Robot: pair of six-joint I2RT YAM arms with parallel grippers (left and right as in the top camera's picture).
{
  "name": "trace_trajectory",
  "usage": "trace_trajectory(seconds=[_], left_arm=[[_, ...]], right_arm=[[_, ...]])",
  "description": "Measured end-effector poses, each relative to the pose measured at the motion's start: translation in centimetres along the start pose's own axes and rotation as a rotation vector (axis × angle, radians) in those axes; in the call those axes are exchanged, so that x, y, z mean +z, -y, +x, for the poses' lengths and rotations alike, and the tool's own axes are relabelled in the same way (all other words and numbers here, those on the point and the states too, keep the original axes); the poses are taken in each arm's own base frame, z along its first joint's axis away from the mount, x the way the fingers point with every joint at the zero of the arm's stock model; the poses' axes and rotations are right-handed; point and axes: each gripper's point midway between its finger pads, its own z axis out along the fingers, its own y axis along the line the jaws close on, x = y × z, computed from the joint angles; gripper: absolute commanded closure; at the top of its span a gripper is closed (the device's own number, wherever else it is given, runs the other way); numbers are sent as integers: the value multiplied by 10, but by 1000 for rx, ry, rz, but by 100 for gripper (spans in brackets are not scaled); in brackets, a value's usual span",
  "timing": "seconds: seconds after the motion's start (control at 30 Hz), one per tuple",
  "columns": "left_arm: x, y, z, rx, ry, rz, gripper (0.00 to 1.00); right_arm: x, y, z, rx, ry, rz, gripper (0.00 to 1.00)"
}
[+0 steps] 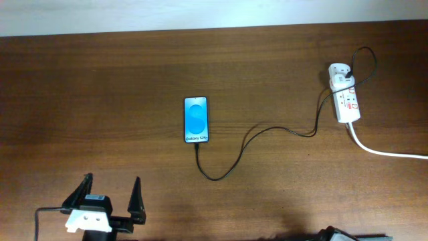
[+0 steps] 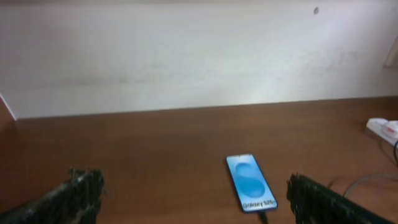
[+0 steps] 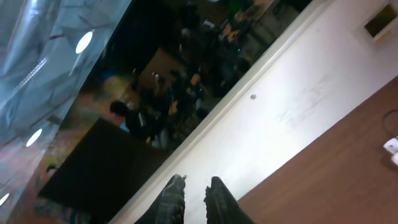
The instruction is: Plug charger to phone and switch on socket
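In the overhead view, the phone [image 1: 196, 119], its blue screen lit, is seen near the middle of the surface [image 1: 100, 87]. The charger [image 1: 274, 128] is run from its lower edge to the socket [image 1: 348, 100] at far right. In the left wrist view, the left fingers [image 2: 74, 196] are spread wide, with nothing held. In the right wrist view, the right fingers [image 3: 219, 196] are parted by a narrow gap, with nothing gripped.

The phone [image 1: 196, 119] lies mid-way across the table [image 1: 100, 80]. The charger [image 1: 267, 127] runs from its near end rightward to the socket [image 1: 346, 100] — far right, rear. The left end effector [image 1: 112, 178] sits front-left.
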Motion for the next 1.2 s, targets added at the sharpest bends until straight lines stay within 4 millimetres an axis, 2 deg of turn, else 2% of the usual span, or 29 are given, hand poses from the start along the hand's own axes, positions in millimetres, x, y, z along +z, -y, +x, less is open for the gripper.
trace_trajectory(seconds=[0.07, 0.2, 0.33, 0.37, 0.47, 0.57, 0.7, 0.8, 0.97, 1.1, 1.2], left_arm=[[6, 0, -3, 23, 29, 0, 1], [32, -2, 1, 54, 108, -4, 1], [60, -4, 21, 63, 160, -6, 1], [68, -5, 34, 62, 154, -6, 1], [78, -5, 48, 64, 178, -7, 1], [90, -6, 70, 66, 200, -8, 1], [96, -5, 95, 71, 140, 1, 1], [99, -3, 126, 70, 18, 14, 1], [99, -3, 127, 69, 13, 15, 1], [99, -3, 127, 69, 13, 15, 1], [99, -3, 127, 69, 13, 15, 1]], right_arm=[[0, 0, 1, -1, -2, -1, 82], [1, 0, 1, -2, 0, 2, 82], [1, 0, 0, -3, 6, 5, 79], [0, -1, -2, -7, 12, -1, 77], [0, -11, -9, -31, 42, -37, 74], [0, -13, -12, -37, 51, -47, 70], [-7, -17, -10, -56, 63, -56, 66], [-16, -20, -10, -75, 82, -61, 63], [-24, -23, -10, -96, 105, -63, 60], [-25, -28, 2, -124, 41, -103, 54], [-41, -17, 11, -128, 40, -86, 56]])
